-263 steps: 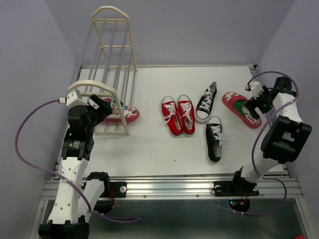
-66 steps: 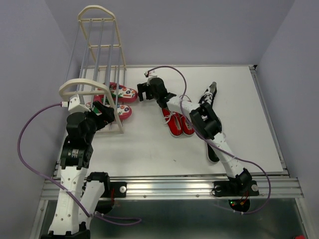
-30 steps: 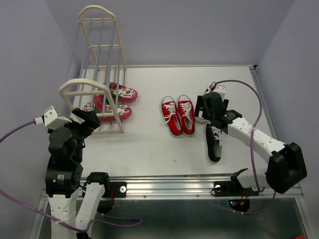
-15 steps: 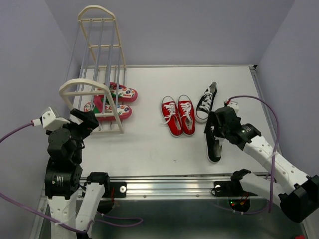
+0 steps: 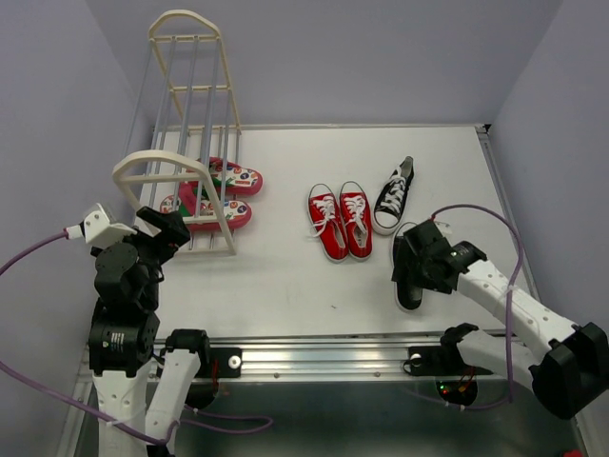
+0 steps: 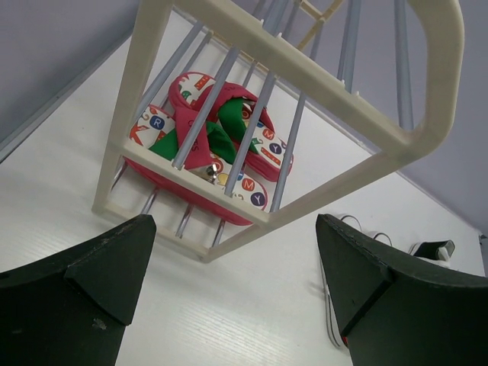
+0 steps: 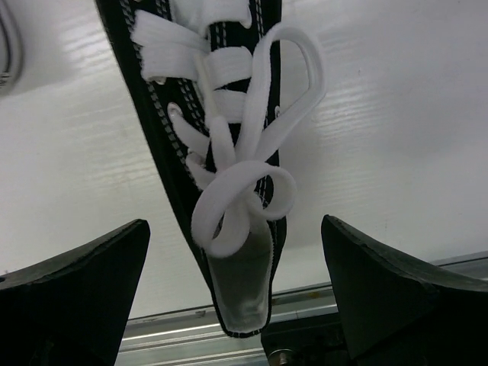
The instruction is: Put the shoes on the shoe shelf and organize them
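Note:
The cream shoe shelf [image 5: 193, 95] stands at the far left, and its arched end frame [image 6: 305, 76] fills the left wrist view. Both flip-flops [image 5: 221, 178] [image 6: 229, 145] lie on its lowest rails. The red sneakers [image 5: 341, 221] sit side by side mid-table. One black sneaker [image 5: 393, 195] lies beyond them to the right. The other black sneaker [image 5: 409, 290] [image 7: 229, 175] lies nearer. My right gripper [image 5: 411, 262] [image 7: 235, 244] is open, its jaws either side of this shoe's heel and laces. My left gripper [image 5: 162, 231] [image 6: 236, 297] is open and empty, just in front of the shelf.
The table's metal front rail [image 5: 324, 357] [image 7: 175, 324] runs a little in front of the near black sneaker's heel. Lilac walls close in the left, back and right sides. Purple cables hang off both arms.
My right arm has drawn back from the far black sneaker and come down over the near black sneaker. My left arm has risen and shifted a little. Both flip-flops went onto the shelf earlier.

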You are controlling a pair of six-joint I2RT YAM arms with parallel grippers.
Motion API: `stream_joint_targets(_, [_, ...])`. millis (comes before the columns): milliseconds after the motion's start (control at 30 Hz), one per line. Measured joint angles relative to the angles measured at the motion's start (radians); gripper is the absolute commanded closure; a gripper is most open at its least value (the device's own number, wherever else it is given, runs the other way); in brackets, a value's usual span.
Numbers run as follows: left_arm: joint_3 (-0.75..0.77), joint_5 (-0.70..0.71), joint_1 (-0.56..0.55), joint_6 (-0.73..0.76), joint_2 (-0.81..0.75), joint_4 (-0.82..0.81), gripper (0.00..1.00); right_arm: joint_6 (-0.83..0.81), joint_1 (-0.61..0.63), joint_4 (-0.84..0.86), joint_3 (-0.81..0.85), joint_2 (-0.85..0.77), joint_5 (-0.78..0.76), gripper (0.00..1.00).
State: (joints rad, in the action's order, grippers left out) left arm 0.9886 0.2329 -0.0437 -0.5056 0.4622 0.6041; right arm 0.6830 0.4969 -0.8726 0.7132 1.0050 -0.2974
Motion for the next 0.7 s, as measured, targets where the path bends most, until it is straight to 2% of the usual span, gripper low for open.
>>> stream_joint_targets(167, [-0.014,-0.003,0.000,0.000,0.000,-0.031,0.01,0.038,0.000,0.020,-0.037,0.097,0.009,0.00])
stream_joint_targets(400, [-0.034,-0.013,0.000,0.000,0.003,-0.040,0.01,0.051,0.000,0.133,-0.090,0.215,0.053,0.00])
stream_joint_targets(433, [-0.034,-0.013,0.000,-0.001,0.004,-0.040,0.01,0.053,0.000,0.147,-0.100,0.231,0.063,0.04])
stream_joint_targets(467, [-0.034,-0.013,0.000,-0.001,0.004,-0.040,0.01,0.052,0.000,0.159,-0.101,0.238,0.072,0.13])
stream_joint_targets(500, [-0.034,-0.012,0.000,-0.001,0.004,-0.041,0.01,0.049,0.000,0.166,-0.103,0.238,0.076,0.50])
stream_joint_targets(533, [-0.034,-0.012,0.000,-0.001,0.004,-0.041,0.01,0.048,0.001,0.169,-0.103,0.238,0.077,0.68])
stream_joint_targets(600, [-0.034,-0.012,0.000,-0.001,0.004,-0.045,0.01,0.032,0.002,0.165,-0.096,0.230,0.080,0.85])
stream_joint_targets(700, [-0.034,-0.012,0.000,-0.001,0.005,-0.048,0.01,0.016,0.004,0.141,-0.093,0.177,0.077,0.88])
